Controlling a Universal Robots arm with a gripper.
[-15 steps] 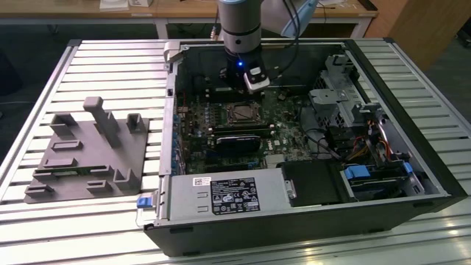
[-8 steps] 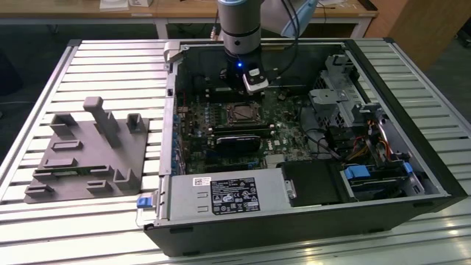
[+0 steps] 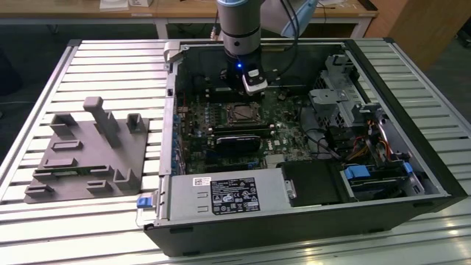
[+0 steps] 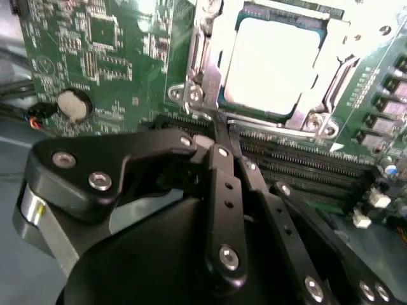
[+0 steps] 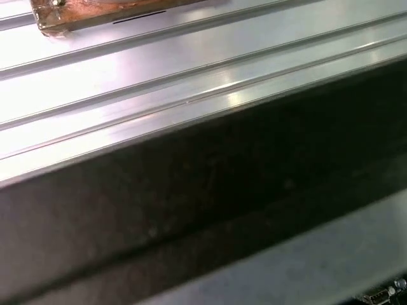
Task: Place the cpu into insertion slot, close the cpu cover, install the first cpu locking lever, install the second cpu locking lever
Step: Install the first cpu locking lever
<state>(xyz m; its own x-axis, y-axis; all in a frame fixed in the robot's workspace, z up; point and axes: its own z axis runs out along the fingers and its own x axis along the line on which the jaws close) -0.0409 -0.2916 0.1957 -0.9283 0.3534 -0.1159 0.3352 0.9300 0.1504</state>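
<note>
In the second wrist view the cpu point(image 4: 270, 63) lies in the insertion slot point(image 4: 191, 95), its pale metal top showing through the window of the cpu cover point(image 4: 332, 70), which lies flat over it. My gripper point(image 4: 222, 127) is shut, its black fingers point(image 4: 224, 184) pressed together with the tips at the corner of the slot's rim, beside a screw. I cannot make out a locking lever between the tips. In the exterior view the gripper point(image 3: 252, 88) hangs inside the open computer case just behind the slot point(image 3: 239, 113).
Long black memory slots point(image 4: 299, 165) and a coin battery point(image 4: 71, 105) lie close to the fingers. The exterior view has a graphics card point(image 3: 237, 138), power supply point(image 3: 228, 196), drive cage point(image 3: 331, 99) and a grey fixture point(image 3: 88, 149) on the slatted table point(image 3: 110, 66).
</note>
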